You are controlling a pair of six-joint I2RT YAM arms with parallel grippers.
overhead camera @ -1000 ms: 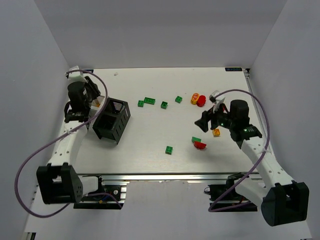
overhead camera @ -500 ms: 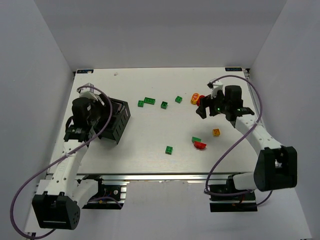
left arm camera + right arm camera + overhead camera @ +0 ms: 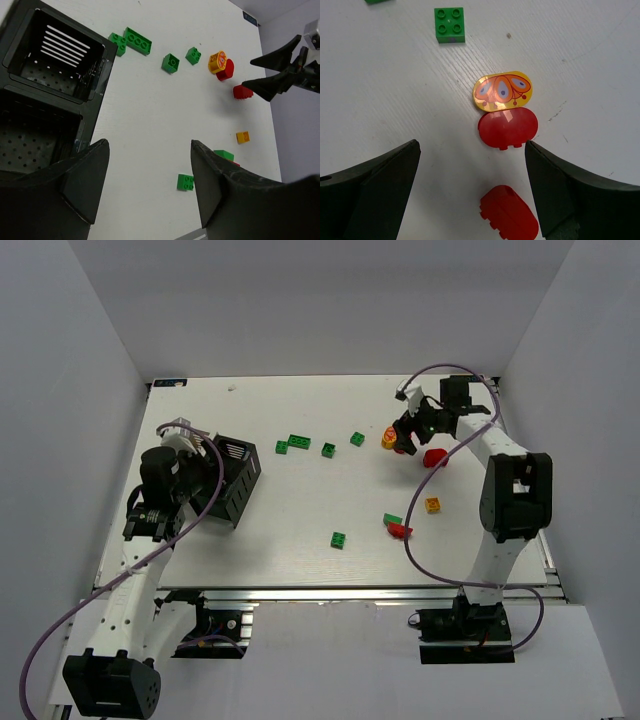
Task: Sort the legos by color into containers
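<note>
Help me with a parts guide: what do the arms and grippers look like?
Both arms have white links and black joint housings. A purple cable loops along each. The left gripper and right gripper are black, with broad tapering fingers.

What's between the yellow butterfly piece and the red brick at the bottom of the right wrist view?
A red rounded piece, touching the yellow butterfly piece; bare table separates it from the lower red brick. The right wrist view shows this.

Left gripper gapes above the table; black container at left, legos scattered ahead
</note>
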